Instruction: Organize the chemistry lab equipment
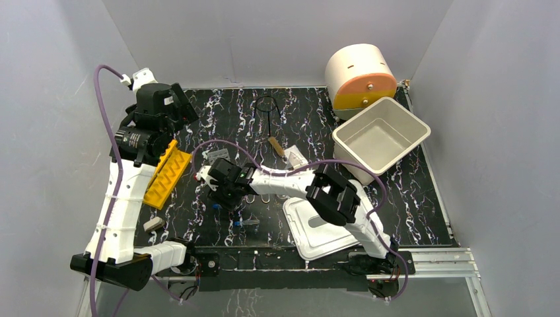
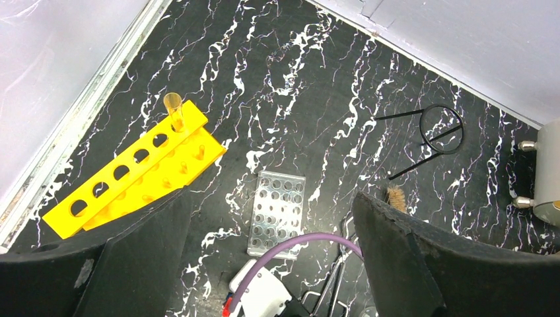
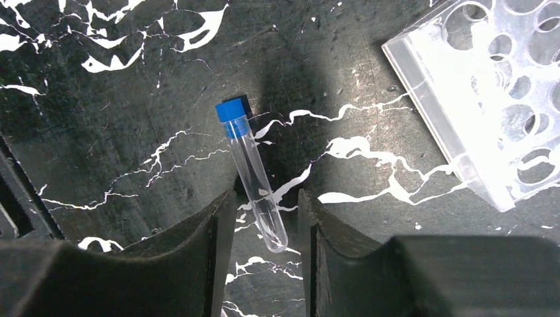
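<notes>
The right gripper (image 3: 265, 198) is hanging low over the table (image 3: 99, 99). Its jaws are standing narrow on either side of the round end of a blue-capped tube (image 3: 251, 168) that is lying flat. They seem not to be touching it, though the view is tight. A clear rack (image 3: 489, 86) is lying near the tube. The left gripper (image 2: 269, 198) is hovering wide and empty, near a yellow rack (image 2: 125, 178) that is holding one orange tube (image 2: 174, 109) upright in its end hole.
</notes>
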{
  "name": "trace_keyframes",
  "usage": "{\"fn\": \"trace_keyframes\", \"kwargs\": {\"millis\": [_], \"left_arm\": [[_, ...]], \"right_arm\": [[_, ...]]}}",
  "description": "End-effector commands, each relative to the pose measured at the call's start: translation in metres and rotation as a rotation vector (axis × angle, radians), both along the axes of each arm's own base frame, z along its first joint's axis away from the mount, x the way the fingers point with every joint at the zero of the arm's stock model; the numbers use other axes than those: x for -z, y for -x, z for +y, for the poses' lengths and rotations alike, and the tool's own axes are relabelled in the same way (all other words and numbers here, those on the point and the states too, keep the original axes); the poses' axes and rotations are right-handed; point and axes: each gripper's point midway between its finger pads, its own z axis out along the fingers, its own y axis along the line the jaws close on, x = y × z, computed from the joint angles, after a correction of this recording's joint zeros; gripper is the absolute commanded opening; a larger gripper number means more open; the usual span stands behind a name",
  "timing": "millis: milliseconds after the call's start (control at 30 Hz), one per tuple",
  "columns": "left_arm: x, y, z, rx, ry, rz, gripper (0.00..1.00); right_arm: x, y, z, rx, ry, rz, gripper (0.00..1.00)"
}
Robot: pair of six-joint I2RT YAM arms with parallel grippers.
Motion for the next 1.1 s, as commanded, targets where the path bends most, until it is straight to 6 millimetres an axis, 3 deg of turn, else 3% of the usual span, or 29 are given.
{"fn": "trace_keyframes", "kwargs": {"millis": [0, 200, 400, 533, 700, 833, 1067], "left_arm": [[-0.010, 0.002, 0.003, -0.015, -0.001, -0.023, 0.91], [-0.006, 0.000, 0.000, -0.013, 0.014, -0.006, 0.91], [-0.003, 0.000, 0.000, -0.018, 0.022, 0.003, 0.91], [-0.006, -0.001, 0.000, -0.041, 0.036, 0.026, 0.92], [-0.012, -0.010, -0.014, 0.013, 0.084, 0.009, 0.93], [-0.014, -0.010, -0.018, 0.013, 0.114, 0.020, 0.95], [-0.027, -0.013, -0.048, 0.081, 0.281, 0.007, 0.97]], "right_arm": [[0.010, -0.001, -0.008, -0.031, 0.082, -0.062, 0.47], [0.030, -0.001, -0.027, -0.054, 0.183, -0.143, 0.46], [0.042, -0.005, -0.035, -0.033, 0.234, -0.176, 0.29], [0.036, -0.009, -0.025, -0.011, 0.214, -0.178, 0.20], [0.022, -0.011, -0.018, -0.001, 0.141, -0.197, 0.16], [-0.014, -0.019, -0.014, 0.045, 0.018, -0.220, 0.16], [-0.047, -0.037, -0.029, 0.162, -0.125, -0.209, 0.17]]}}
